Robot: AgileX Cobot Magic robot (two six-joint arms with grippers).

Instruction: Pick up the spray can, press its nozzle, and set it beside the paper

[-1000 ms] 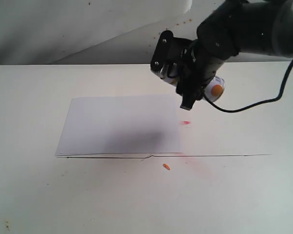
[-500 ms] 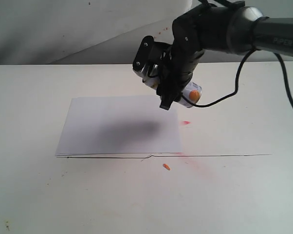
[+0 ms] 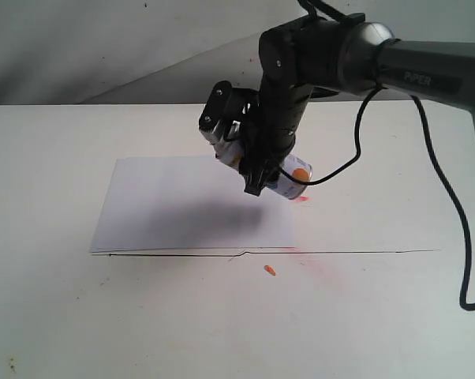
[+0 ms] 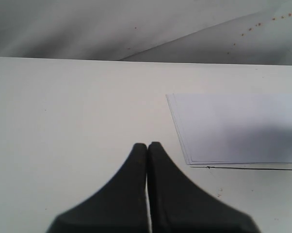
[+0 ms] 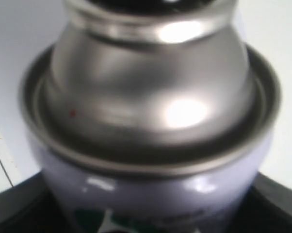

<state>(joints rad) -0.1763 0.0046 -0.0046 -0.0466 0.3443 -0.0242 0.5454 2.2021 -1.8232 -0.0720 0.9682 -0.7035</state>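
Hanging tilted in the air, the spray can [image 3: 289, 180] is clamped in the right gripper [image 3: 249, 166], above the right-hand edge of the paper [image 3: 182, 201]; its base with an orange dot points down and to the right; a shadow lies on the sheet beneath it. From the right wrist the silver dome fills the view and the nozzle [image 5: 146, 2] is cut off at the frame edge, so I cannot tell whether anything bears on it. The left gripper [image 4: 147, 148] has its fingers together and holds nothing, over the bare table [image 3: 64, 316] well apart from the can.

The risks, as I judge them: lowered at this slant, the can would land on its rim and topple or roll; released where it hangs, it would end on the paper and not beside it; a smooth round body could slip in the jaws if the nozzle is pushed hard; a burst fired from here would likely add to the red mark [image 3: 301, 198] or spot the sheet.
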